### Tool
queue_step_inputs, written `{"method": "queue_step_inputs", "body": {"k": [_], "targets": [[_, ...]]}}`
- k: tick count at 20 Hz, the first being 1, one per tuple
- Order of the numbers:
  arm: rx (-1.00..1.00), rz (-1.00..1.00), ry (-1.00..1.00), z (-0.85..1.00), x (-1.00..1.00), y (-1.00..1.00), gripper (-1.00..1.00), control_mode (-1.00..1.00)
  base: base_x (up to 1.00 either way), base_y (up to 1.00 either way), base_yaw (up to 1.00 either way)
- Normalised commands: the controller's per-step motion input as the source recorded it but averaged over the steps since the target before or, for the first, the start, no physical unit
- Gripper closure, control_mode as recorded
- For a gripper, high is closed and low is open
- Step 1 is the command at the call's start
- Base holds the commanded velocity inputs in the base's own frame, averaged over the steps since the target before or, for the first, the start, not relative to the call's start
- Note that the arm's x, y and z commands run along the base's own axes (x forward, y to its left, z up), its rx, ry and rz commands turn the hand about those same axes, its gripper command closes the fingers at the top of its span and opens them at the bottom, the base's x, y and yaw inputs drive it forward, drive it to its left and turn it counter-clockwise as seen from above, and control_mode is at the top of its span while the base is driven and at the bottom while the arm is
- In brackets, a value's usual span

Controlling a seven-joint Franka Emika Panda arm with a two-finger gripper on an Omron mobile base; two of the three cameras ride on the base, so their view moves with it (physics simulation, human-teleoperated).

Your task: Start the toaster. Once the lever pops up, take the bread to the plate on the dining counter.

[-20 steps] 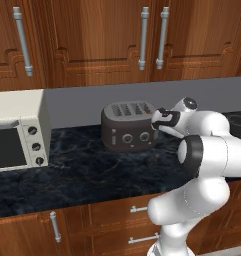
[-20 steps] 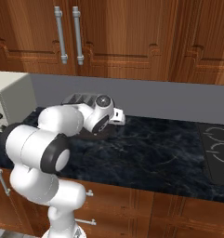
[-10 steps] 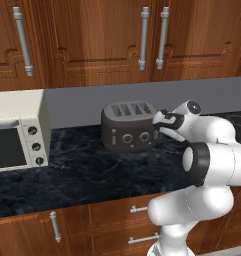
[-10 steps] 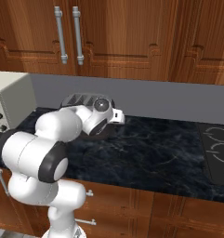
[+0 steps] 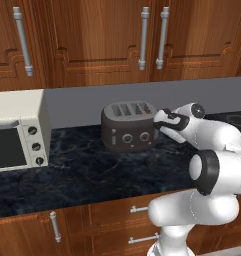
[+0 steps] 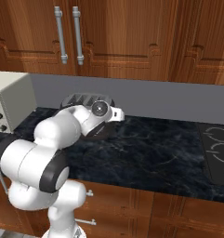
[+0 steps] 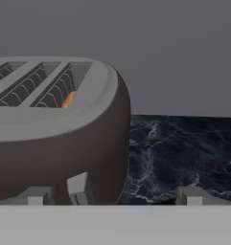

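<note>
Left base view: toaster on dark marbled counter, right of cream toaster oven; gripper at toaster's right end, jaws spread wide, holding nothing. Hand view: finger tips straddling toaster's end wall, small tab between them; orange-tan bread down in nearest slot.

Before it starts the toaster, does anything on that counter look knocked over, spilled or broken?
Nothing stands out. The toaster sits upright on the dark counter, the toaster oven stands square beside it, and the open claw hovers at the toaster's end.
</note>
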Motion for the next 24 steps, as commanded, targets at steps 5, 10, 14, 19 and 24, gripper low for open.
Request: {"method": "queue_step_inputs", "body": {"k": [5,10,14,19,24], "targets": [[0.00,0.00,-0.09,0.35,-0.15,0.00,-1.00,-1.00,0.00,0.00,0.00],[0.00,0.00,-0.08,0.42,-0.16,0.00,-1.00,-1.00,0.00,0.00,0.00],[0.00,0.00,-0.07,0.39,-0.16,0.01,-1.00,-1.00,0.00,0.00,0.00],[0.00,0.00,-0.03,0.25,-0.10,0.10,-1.00,-1.00,0.00,0.00,0.00],[0.00,-0.02,0.00,0.12,0.00,0.27,-1.00,-1.00,0.00,0.00,0.00]]}}
